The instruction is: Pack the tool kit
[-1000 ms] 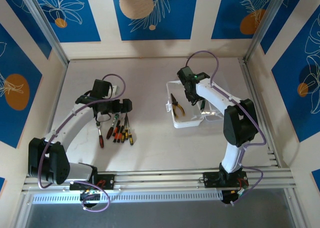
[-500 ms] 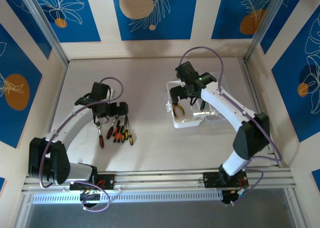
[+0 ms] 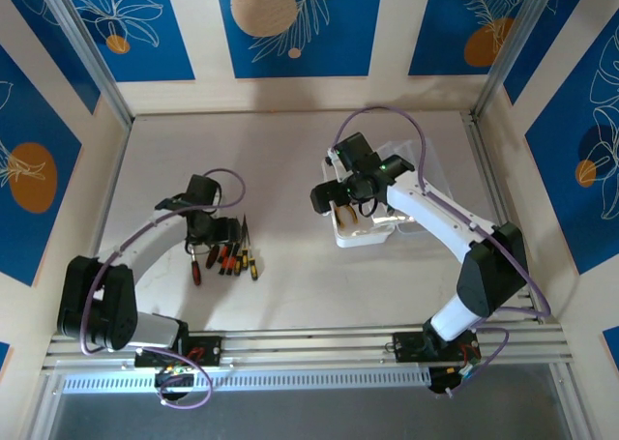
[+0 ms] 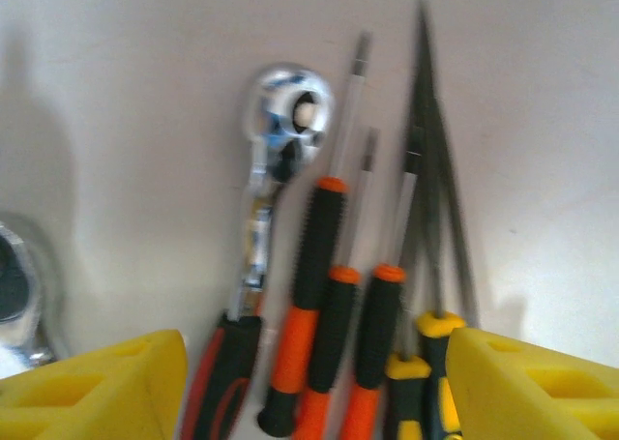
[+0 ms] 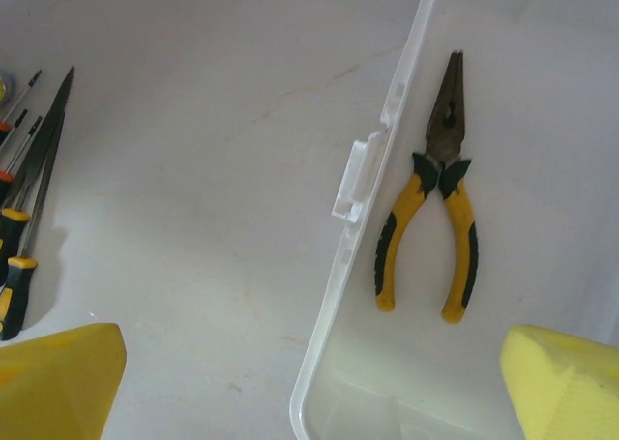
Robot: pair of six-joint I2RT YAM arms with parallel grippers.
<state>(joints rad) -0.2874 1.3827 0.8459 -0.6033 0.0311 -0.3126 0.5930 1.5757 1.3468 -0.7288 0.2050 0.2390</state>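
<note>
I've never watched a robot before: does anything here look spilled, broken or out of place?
Nothing stands out. The yellow-handled pliers lie flat inside the open case, and the ratchet and screwdrivers lie side by side in a neat row on the table.

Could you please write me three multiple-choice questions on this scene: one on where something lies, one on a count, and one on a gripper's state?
1. In the right wrist view, the yellow-handled pliers lie
A. inside the case
B. under the case
C. across its rim

2. How many orange-and-black screwdrivers lie beside the ratchet?
A. one
B. three
C. five

3. The right gripper is
A. shut on the pliers
B. shut on the case's wall
C. open, holding nothing

Answers:
1 A: the pliers rest flat on the case's floor, within its rim.
2 B: three orange-collared handles line up right of the ratchet in the left wrist view.
3 C: its jaws stand wide apart above the case, gripping nothing.
</note>
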